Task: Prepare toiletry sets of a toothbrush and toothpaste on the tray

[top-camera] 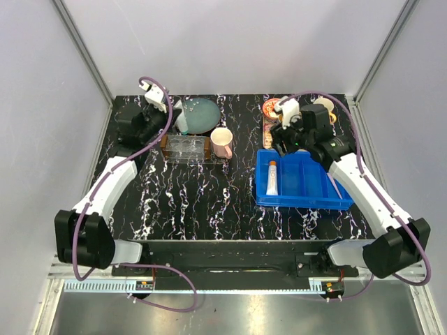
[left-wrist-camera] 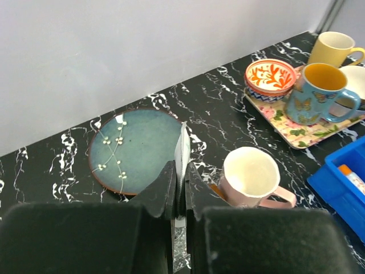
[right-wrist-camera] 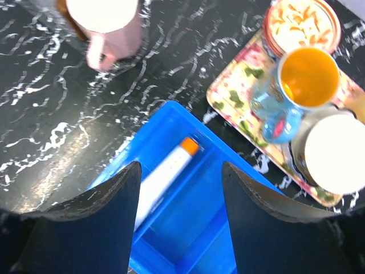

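Note:
My left gripper (top-camera: 176, 120) is shut on a white toothpaste tube (left-wrist-camera: 183, 140) and holds it upright, edge-on, above the left rim of the teal plate (left-wrist-camera: 134, 145) and just behind the clear tray (top-camera: 187, 148). In the left wrist view the gripper (left-wrist-camera: 181, 171) hides most of the tray. My right gripper (right-wrist-camera: 181, 185) is open and empty, above the left compartment of the blue bin (right-wrist-camera: 171, 117). The orange-capped toothpaste (right-wrist-camera: 165, 174) lies there and also shows in the top view (top-camera: 272, 179). A thin pale stick in the bin's right compartment (top-camera: 336, 187) looks like the toothbrush.
A pink mug (top-camera: 222, 142) stands right beside the clear tray. A patterned square tray (right-wrist-camera: 242, 94) behind the bin holds a blue mug (right-wrist-camera: 296, 85), a patterned bowl (right-wrist-camera: 302, 25) and a white cup. A yellow mug (left-wrist-camera: 336, 48) is at the far right.

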Robot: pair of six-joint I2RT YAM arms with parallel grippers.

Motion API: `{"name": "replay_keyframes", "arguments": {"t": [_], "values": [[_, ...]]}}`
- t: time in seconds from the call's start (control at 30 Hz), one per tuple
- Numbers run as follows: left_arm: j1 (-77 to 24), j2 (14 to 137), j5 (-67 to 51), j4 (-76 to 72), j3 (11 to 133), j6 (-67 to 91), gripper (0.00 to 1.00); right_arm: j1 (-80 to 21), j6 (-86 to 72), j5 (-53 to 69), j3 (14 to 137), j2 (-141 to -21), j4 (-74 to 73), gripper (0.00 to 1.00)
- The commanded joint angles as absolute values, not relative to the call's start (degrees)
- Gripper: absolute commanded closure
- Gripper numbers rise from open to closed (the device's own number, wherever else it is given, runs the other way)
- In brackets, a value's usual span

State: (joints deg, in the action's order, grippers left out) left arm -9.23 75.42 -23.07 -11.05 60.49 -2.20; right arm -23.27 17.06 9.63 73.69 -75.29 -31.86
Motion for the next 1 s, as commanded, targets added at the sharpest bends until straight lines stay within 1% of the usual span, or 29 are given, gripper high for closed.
{"name": "replay_keyframes", "arguments": {"t": [0.0,0.1,0.37,0.8,0.97], "values": [[-7.9,76.9,-21.0,-20.3,59.9,-1.3,1.0,-18.9,14.8,8.7,68.3,-71.3,-24.8,0.37],[-7.6,78.3,-24.2,-22.3,59.7,-2.4,1.0,-16.8,14.1,9.0,63.5,-69.1,-20.8,0.37],[-6.7,81.4,-30.3,-22.3,61.7,-4.5,1.0,-11.8,14.0,12.0,56.5,-66.8,-15.7,0.37],[-5.0,82.9,-36.3,-18.1,63.6,-7.3,1.0,-10.0,16.1,14.3,54.8,-66.3,-13.8,0.38],[-4.4,83.6,-37.4,-19.0,63.3,-6.8,1.0,-9.7,16.4,15.6,53.7,-65.2,-13.7,0.38]]}}
